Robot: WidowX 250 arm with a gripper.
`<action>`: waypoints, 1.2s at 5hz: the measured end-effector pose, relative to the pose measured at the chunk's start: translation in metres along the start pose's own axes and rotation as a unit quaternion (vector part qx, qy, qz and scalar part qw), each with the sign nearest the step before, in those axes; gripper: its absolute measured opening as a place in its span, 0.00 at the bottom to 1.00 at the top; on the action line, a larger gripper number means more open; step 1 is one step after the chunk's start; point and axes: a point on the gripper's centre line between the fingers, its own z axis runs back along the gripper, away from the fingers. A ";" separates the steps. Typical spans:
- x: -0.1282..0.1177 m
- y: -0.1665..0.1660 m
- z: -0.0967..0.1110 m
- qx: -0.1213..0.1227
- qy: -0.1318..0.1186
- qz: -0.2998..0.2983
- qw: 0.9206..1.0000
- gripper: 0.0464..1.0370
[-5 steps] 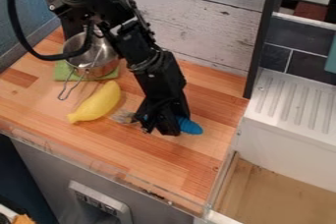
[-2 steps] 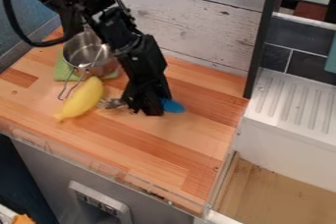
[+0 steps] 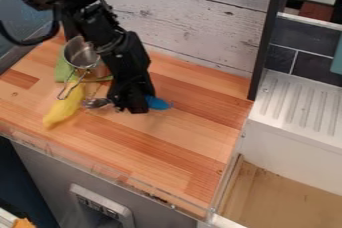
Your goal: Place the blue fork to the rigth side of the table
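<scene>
The black gripper [image 3: 131, 107] is clamped on the middle of the blue fork [image 3: 158, 103], its tines toward the banana [image 3: 63, 110], probably to keep it balanced for carrying to the right side of the table [image 3: 157, 134].

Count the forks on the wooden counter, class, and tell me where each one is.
1. The blue fork is held in the gripper, its metal head beside the banana. Others may be hidden behind the arm.
</scene>
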 end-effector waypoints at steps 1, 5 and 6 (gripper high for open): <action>-0.008 0.001 0.003 0.007 -0.001 0.014 1.000 0.37; 0.058 -0.020 -0.034 -0.035 0.011 -0.096 0.995 0.37; 0.052 -0.018 -0.040 -0.012 0.059 -0.100 0.993 0.42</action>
